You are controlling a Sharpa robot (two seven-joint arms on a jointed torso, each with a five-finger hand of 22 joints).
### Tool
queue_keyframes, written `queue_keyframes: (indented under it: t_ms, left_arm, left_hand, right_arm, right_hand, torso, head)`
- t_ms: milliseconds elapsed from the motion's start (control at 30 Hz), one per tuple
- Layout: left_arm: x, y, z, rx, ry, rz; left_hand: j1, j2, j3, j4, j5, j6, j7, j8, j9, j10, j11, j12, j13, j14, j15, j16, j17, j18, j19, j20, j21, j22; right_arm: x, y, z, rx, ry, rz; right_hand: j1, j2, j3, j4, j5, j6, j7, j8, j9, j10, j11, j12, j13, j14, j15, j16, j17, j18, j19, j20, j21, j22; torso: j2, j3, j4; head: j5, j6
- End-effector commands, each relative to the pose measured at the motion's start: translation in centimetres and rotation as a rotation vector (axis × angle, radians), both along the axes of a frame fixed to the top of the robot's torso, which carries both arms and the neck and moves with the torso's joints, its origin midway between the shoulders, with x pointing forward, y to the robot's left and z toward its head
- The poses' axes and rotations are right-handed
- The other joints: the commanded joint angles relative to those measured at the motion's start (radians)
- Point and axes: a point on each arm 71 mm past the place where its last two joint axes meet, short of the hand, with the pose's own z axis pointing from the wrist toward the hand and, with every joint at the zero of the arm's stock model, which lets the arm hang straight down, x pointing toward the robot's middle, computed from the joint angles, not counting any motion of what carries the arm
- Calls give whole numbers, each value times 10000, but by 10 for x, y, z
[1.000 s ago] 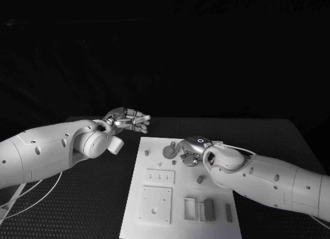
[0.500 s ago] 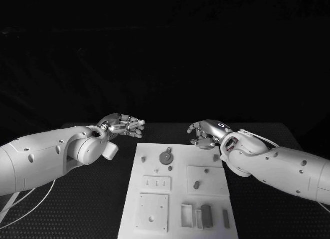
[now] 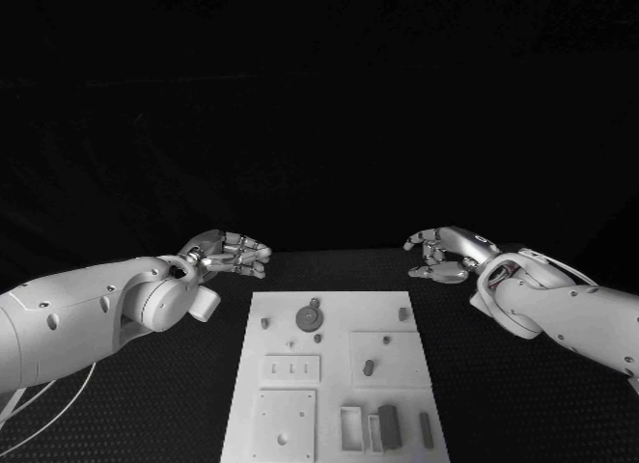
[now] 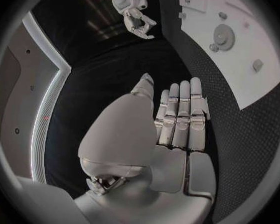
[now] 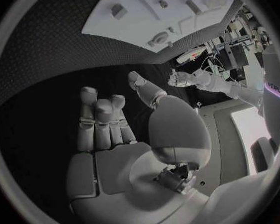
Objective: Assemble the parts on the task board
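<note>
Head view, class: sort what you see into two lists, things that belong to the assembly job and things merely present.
Belongs to the job:
task board
round part
small parts on the board
dark block near the board's near edge
left hand, holding nothing
right hand, holding nothing

Merely present:
black table
cable by the left arm

Table: black top with a fine woven or mesh-like texture, matt. Task board: smooth white plate, matt, plastic in look. Parts: small grey pieces, dull finish. Left hand and right hand: silvery metal, lightly glossy. Arms: smooth white plastic shells with a soft sheen.
</note>
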Motion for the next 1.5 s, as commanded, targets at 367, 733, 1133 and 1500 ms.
queue_keyframes:
  t_ms: [367,733,1133,1500]
  left_arm:
    - [-2,0,-3,66,-139,-227]
    - [-2,-4,-4,35,-140,-319]
    - [-2,-11,-4,14,-95,-446]
    - [-3,-8,-5,29,-74,-400]
  left_hand:
    - [174,-35,-53,-43,-29,52,36,-100,27,155,-44,24,67,62,32,-97,21,134,23,10,-98,13]
    - [177,-37,-78,-34,-29,44,18,-129,32,116,-43,-17,67,57,33,-112,26,128,22,13,-110,14]
    - [149,-27,-106,-27,-29,19,40,-172,34,78,-20,-57,69,60,35,-126,34,124,27,12,-122,18]
    - [119,-14,-121,-22,-30,8,75,-199,38,67,-5,-73,75,64,37,-134,40,123,32,13,-130,21]
  right_arm:
    - [-10,-25,-51,-273,1059,310]
    - [-14,-18,-75,-215,1428,351]
    - [-12,-4,-94,-143,1658,391]
    - [-13,0,-101,-52,1785,443]
  right_hand:
    - [585,-266,-724,-4,17,222,264,22,104,-919,142,-103,-159,-624,23,-181,-39,484,-694,319,-530,-8]
    - [571,-248,-872,16,16,211,264,21,126,-913,141,-75,-190,-625,20,-149,-36,507,-665,367,-542,-8]
    - [493,-146,-985,25,16,205,288,15,148,-873,162,-13,-218,-588,39,-95,-33,557,-601,405,-538,-3]
    - [483,-50,-1026,23,16,268,302,45,175,-867,175,25,-234,-574,51,-56,-27,592,-576,429,-536,7]
  torso:
    - [-74,200,-199]
    - [-81,183,-192]
    - [-64,154,-130]
    - [-66,157,-144]
  head:
    - [62,-199]
    - [26,-301]
    - [2,-368]
    - [28,-441]
